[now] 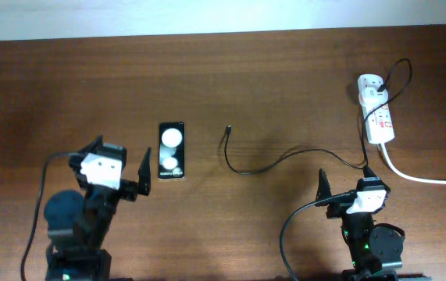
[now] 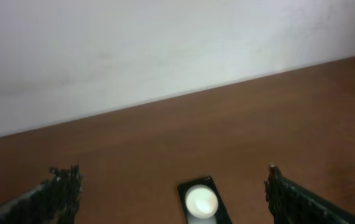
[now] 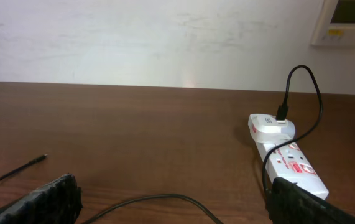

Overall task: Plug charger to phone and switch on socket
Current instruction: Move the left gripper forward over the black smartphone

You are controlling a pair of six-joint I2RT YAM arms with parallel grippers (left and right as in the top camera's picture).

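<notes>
The black phone (image 1: 172,150) lies flat on the table left of centre, its two white round patches facing up; it also shows low in the left wrist view (image 2: 201,202). The charger cable (image 1: 247,171) curves across the table, and its loose connector tip (image 1: 227,129) rests right of the phone. The cable's other end rises into a white plug block on the white socket strip (image 1: 377,109) at far right. My left gripper (image 1: 121,152) stands open just left of the phone. Near the front right edge, my right gripper (image 1: 345,178) is open above the cable (image 3: 158,199), with the socket (image 3: 289,162) ahead on its right.
A thick white cord (image 1: 426,178) runs from the socket off the right edge. A pale wall stands behind the table, with a white control panel (image 3: 345,22) mounted on it. Each arm's thick black cable loops beside its gripper.
</notes>
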